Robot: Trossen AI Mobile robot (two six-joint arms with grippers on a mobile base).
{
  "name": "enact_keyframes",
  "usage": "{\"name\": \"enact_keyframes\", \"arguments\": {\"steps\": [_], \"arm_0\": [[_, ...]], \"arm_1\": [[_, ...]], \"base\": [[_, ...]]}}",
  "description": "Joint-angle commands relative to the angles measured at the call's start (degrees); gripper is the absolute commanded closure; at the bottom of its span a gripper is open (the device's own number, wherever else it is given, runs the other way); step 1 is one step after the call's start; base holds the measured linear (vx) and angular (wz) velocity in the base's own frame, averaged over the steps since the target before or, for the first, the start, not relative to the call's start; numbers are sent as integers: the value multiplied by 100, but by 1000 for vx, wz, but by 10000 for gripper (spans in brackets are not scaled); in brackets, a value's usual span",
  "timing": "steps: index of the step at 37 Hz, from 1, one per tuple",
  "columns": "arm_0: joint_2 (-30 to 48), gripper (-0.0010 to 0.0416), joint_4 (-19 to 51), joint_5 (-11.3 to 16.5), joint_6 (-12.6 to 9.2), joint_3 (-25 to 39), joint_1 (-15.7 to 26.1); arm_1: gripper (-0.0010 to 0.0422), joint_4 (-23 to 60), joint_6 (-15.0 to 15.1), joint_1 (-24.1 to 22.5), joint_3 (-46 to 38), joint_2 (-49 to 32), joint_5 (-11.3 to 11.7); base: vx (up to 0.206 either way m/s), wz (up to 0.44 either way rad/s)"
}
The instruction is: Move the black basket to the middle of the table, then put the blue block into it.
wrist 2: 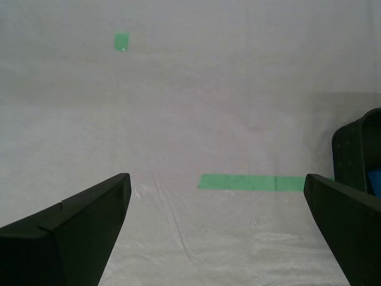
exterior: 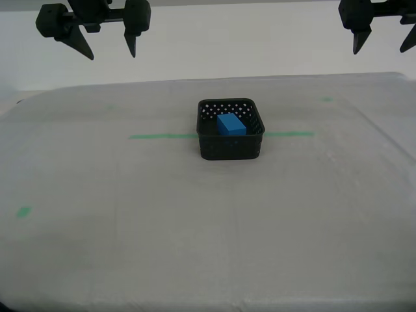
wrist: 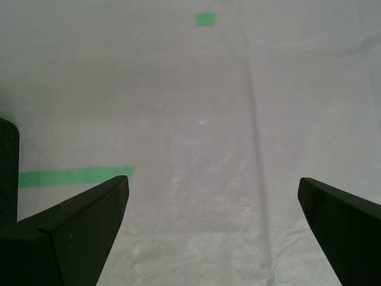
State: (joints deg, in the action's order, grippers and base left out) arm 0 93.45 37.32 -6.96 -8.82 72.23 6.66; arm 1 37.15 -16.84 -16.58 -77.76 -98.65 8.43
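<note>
basket: the small square black plastic basket with perforated walls (exterior: 231, 129) sits near the middle of the pale grey-white cloth-covered table (exterior: 195, 247), across the thin green tape line (exterior: 162, 136).
block: the small bright-blue rectangular block (exterior: 231, 125) lies inside the basket, on its floor, apart from both claws.
task state: judged from this, both steps look done; the arms only have to stay clear.
my first gripper: (wrist: 212, 232) jaws spread wide, nothing between them; bare cloth and an end of the tape line (wrist: 76, 176) below, a sliver of the basket wall (wrist: 8, 173) at about 9 o'clock of the jaw gap.
my second gripper: (wrist 2: 217, 229) jaws spread wide, empty; the basket's corner (wrist 2: 357, 152) at about 3 o'clock of the gap, with a hint of the block (wrist 2: 374, 181) inside it.
exterior view: two dark claws hang high at 11 o'clock (exterior: 107, 40) and 1 o'clock (exterior: 383, 38) of the basket, well above the table and well apart from it.
risk: a claw dropping or swinging inward could clip the basket's rim and slide it off the middle, or tip it and spill the block.
cause: the light plastic basket rests loose on smooth cloth, so a small knock would probably shift it.
small green marks: one ahead of each claw (wrist 2: 121, 41) (wrist: 206, 19), untouched.
</note>
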Motion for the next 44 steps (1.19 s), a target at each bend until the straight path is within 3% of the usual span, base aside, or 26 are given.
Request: {"name": "enact_keyframes", "arguments": {"steps": [1,44], "arm_0": [[0,7,-2,-11,2,4,4],[0,7,-2,-11,2,4,2]], "arm_1": [[12,-2,7,2,-2,4,-11],[12,0,9,2,-2,4,-11]], "base": [[0,0],[0,0]]}}
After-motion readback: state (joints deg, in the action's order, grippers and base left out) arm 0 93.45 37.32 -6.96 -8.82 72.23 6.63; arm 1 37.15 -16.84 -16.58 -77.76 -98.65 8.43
